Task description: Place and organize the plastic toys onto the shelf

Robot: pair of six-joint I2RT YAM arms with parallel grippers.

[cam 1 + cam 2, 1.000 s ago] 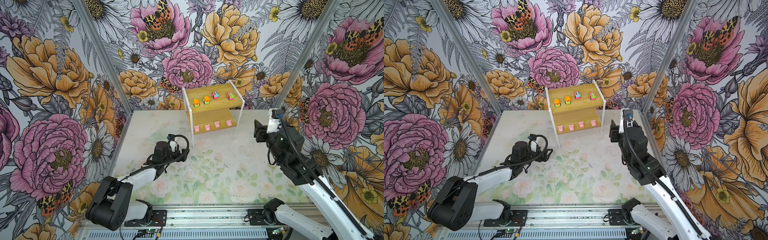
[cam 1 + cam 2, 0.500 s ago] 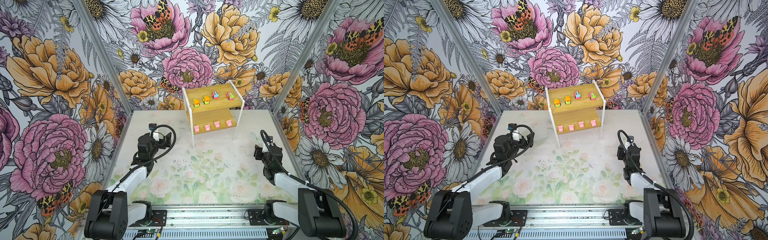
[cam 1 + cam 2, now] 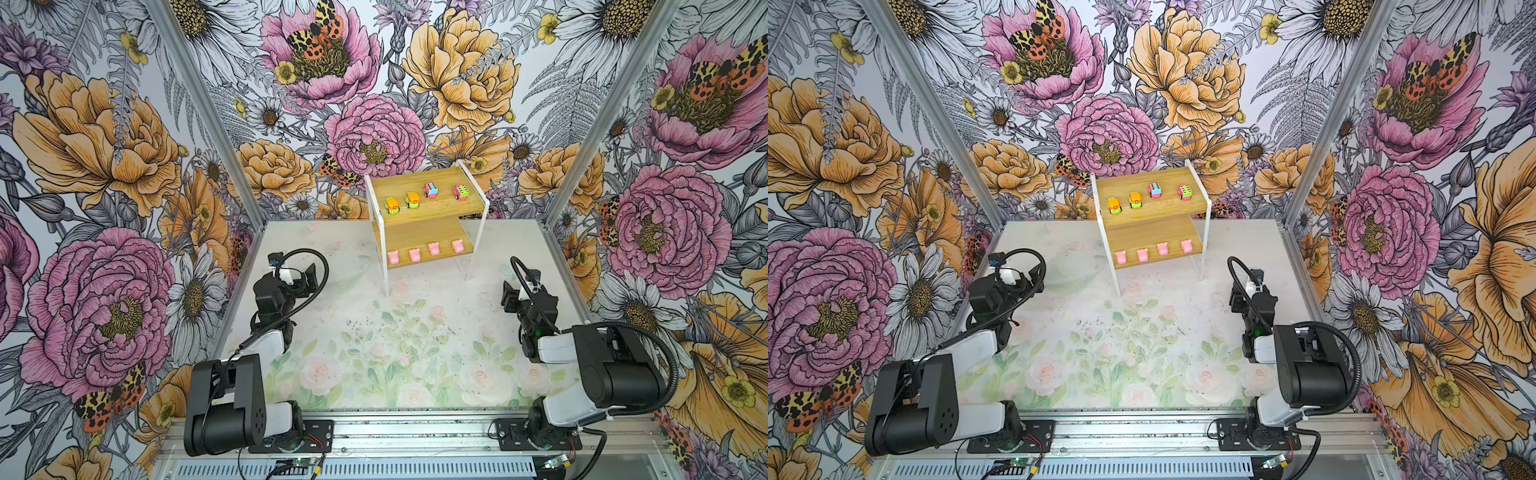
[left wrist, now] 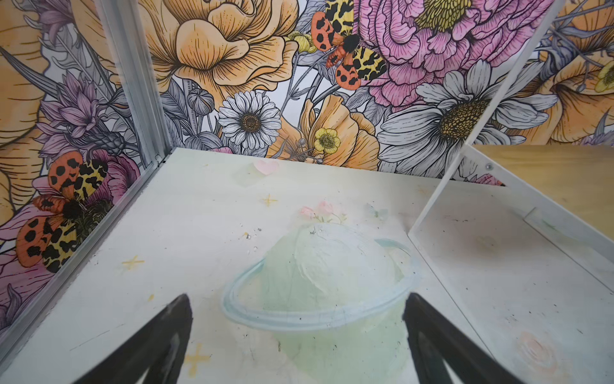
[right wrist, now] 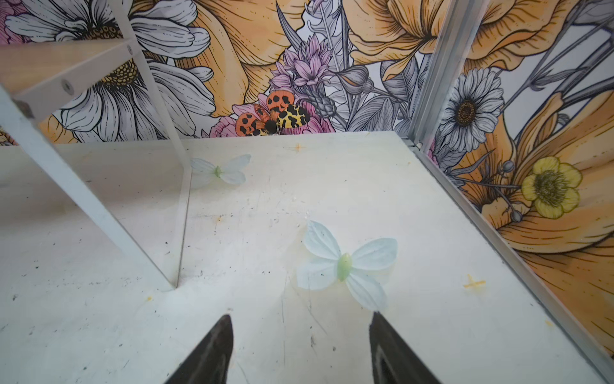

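The shelf (image 3: 432,208) (image 3: 1154,210) stands at the back of the mat, against the rear wall. On its upper board sit two orange-and-green cars (image 3: 391,204) (image 3: 412,199) and two pink cars (image 3: 430,190) (image 3: 461,192). Along the lower board's front edge stand several pale pink figures (image 3: 414,254) (image 3: 1143,254) in a row. My left gripper (image 3: 309,276) (image 4: 297,299) is open and empty, low over the mat, left of the shelf. Right of the shelf, my right gripper (image 3: 509,293) (image 5: 300,319) is open with nothing between its fingers.
Floral walls with aluminium corner posts (image 3: 561,195) close in the mat on three sides. The shelf's white legs (image 4: 481,99) (image 5: 83,206) rise close ahead of both grippers. A printed planet (image 4: 319,286) and a printed butterfly (image 5: 345,266) lie flat on the mat. Both arm bases sit on the front rail (image 3: 415,432).
The right arm has come down from beside the shelf and folded back low at the right. The left arm has swung left toward the wall. Both moved a little in the last half second.
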